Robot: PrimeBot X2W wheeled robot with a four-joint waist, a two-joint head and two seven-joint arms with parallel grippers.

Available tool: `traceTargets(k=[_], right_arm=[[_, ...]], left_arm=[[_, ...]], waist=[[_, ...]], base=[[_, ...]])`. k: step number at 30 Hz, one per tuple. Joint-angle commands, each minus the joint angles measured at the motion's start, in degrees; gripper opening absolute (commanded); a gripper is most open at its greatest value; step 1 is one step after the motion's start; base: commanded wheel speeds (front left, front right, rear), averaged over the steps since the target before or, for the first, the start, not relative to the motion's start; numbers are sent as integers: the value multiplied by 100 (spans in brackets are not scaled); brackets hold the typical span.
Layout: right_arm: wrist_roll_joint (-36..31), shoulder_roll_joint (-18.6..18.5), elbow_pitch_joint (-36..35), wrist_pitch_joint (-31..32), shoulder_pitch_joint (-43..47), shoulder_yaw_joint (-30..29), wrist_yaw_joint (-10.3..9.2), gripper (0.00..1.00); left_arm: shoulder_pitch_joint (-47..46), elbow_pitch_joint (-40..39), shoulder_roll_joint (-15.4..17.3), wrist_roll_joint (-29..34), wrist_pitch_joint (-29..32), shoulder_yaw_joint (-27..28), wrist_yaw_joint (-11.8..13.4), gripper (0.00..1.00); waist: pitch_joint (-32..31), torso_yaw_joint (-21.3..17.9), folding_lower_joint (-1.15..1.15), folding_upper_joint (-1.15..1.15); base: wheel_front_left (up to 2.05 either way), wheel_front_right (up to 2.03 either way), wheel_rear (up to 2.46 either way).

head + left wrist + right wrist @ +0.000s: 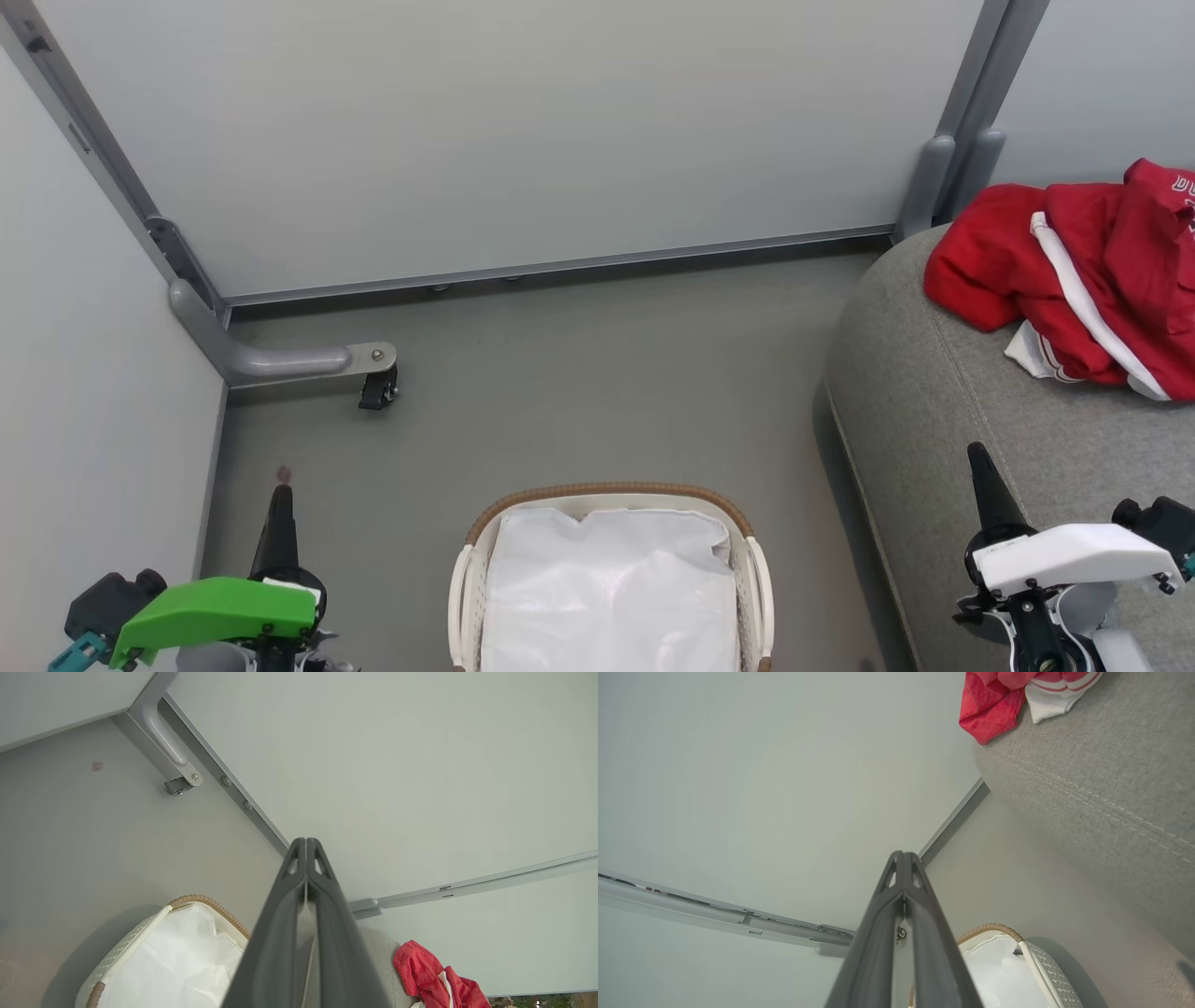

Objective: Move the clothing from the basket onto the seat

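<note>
One basket [607, 489] on the floor [560, 373], and one white liner [607, 588] inside it. One seat [934, 420], and up at its far corner one heap of red clothing [1074, 271]; how many garments make up that heap, the folds won't say. Two grippers on show, left gripper [279, 509] and right gripper [986, 481], two dark fingers [280, 933] apiece. Three wall panels [513, 140], one black caster [378, 387], one small reddish spot [283, 474] on the floor.
</note>
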Motion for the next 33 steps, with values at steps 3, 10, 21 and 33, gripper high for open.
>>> traceTargets(k=[3, 10, 21, 33], right_arm=[[306, -45, -96, 81, -101, -30, -2, 0], [725, -49, -125, 185, -105, -52, -3, 0], [1341, -52, -167, 340, -111, -85, -3, 0], [2001, -56, -211, 508, -111, -118, -3, 0]], left_arm=[[-165, -86, 24, -266, 74, 61, -53, 0], [-187, -126, 25, -615, 175, 124, -67, 0], [-227, -182, 29, -1126, 334, 213, -110, 0], [-263, -236, 32, -1688, 507, 315, -141, 0]], waist=[[-2, -8, 0, 0], [-5, -25, 0, 0], [-10, -53, 0, 0], [-16, -85, 0, 0]], base=[[0, 0, 0], [0, 0, 0], [0, 0, 0], [0, 0, 0]])
